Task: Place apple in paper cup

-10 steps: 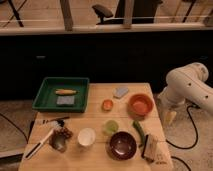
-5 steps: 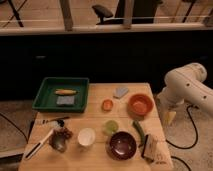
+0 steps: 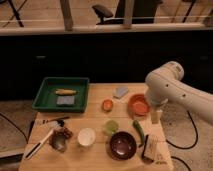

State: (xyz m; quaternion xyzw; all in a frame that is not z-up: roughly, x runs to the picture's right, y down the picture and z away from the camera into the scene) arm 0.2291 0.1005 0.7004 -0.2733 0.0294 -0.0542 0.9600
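Observation:
The apple (image 3: 107, 104) is a small orange-red round thing near the middle of the wooden table (image 3: 95, 117), just left of the orange bowl (image 3: 138, 105). The paper cup (image 3: 86, 136) is white and stands upright near the front, below and left of the apple. My white arm (image 3: 167, 85) reaches in from the right. My gripper (image 3: 156, 116) hangs down at the table's right edge, just right of the orange bowl and well away from both the apple and the cup.
A green tray (image 3: 47, 97) at the back left holds corn (image 3: 66, 91) and a grey sponge (image 3: 65, 100). A maroon bowl (image 3: 123, 145), a small green cup (image 3: 111, 127), a green vegetable (image 3: 138, 130), a snack bag (image 3: 150, 148), a grey object (image 3: 120, 92) and utensils (image 3: 42, 142) lie around.
My arm has moved left, from beyond the table's right edge to beside the orange bowl. The things on the table have not moved.

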